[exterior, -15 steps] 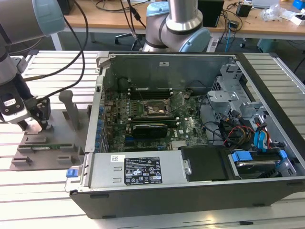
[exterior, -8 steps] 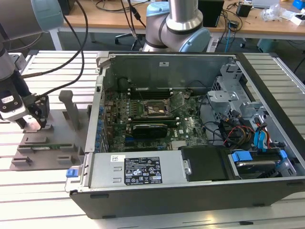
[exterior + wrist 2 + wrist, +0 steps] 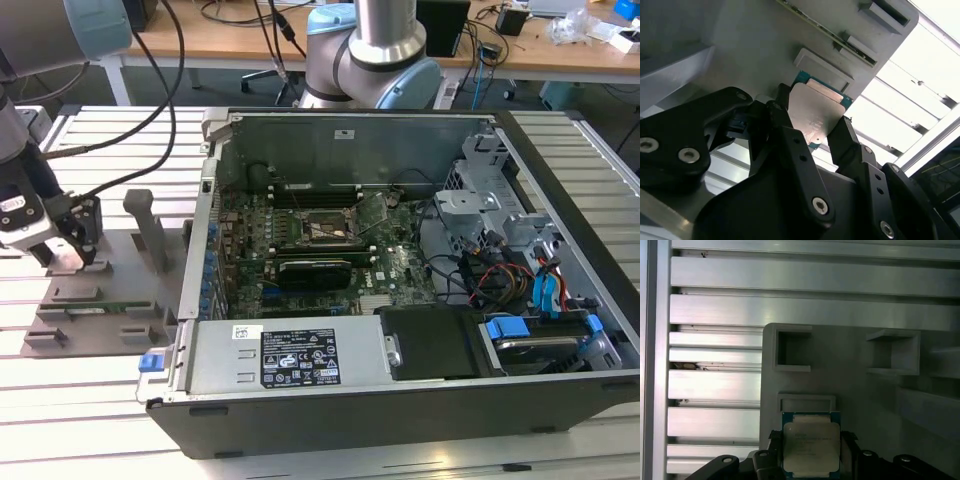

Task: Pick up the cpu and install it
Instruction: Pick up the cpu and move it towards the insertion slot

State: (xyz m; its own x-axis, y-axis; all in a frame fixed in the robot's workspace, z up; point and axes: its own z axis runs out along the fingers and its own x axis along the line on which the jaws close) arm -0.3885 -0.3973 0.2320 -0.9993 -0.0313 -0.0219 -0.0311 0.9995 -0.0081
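The cpu (image 3: 815, 115) is a small square chip with a silvery top plate and a thin rim, seen in both wrist views (image 3: 810, 445). My gripper (image 3: 812, 117) is shut on the cpu, with a black finger (image 3: 845, 140) pressed against each opposite edge. In the exterior view my gripper (image 3: 72, 250) hangs over the grey fixture plate (image 3: 110, 280) at the exterior view's left, outside the open computer case (image 3: 400, 400). The black socket frame (image 3: 325, 232) sits on the motherboard inside the case, well to the right of the gripper.
A long green memory stick (image 3: 100, 307) lies in a slot of the fixture plate, and a grey upright post (image 3: 150, 225) stands on it near the case wall. The robot's base (image 3: 370, 50) rises behind the case. Everything rests on a slatted aluminium table (image 3: 715, 385).
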